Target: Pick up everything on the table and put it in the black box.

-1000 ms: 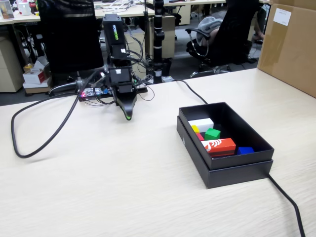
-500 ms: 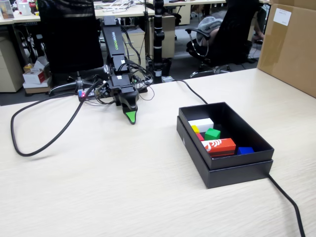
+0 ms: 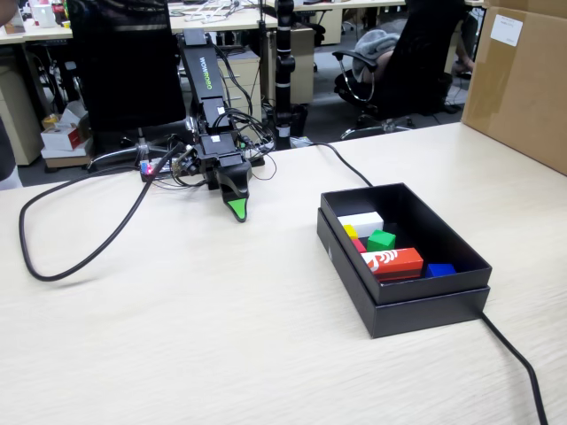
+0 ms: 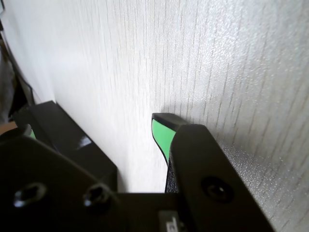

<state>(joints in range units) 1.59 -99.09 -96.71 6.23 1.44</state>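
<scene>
The black box (image 3: 431, 296) stands on the beige table (image 3: 221, 336) at the right in the fixed view. Inside it lie the green cube (image 3: 382, 239), the yellow cube (image 3: 350, 231) and the red cube (image 3: 358, 245), which is partly hidden behind a longer orange-red block (image 3: 394, 261). My gripper (image 3: 237, 212) points down at the table left of the box, well apart from it. In the wrist view the gripper (image 4: 94, 116) has its jaws apart, with only bare table between them and a green pad (image 4: 160, 137) showing on the right one.
A white block (image 3: 361, 222) and a blue block (image 3: 440, 269) also lie in the box. A brown carton (image 3: 523, 80) stands at the back right. Black cables loop across the table at the left (image 3: 80, 257) and run off the front right (image 3: 523, 372).
</scene>
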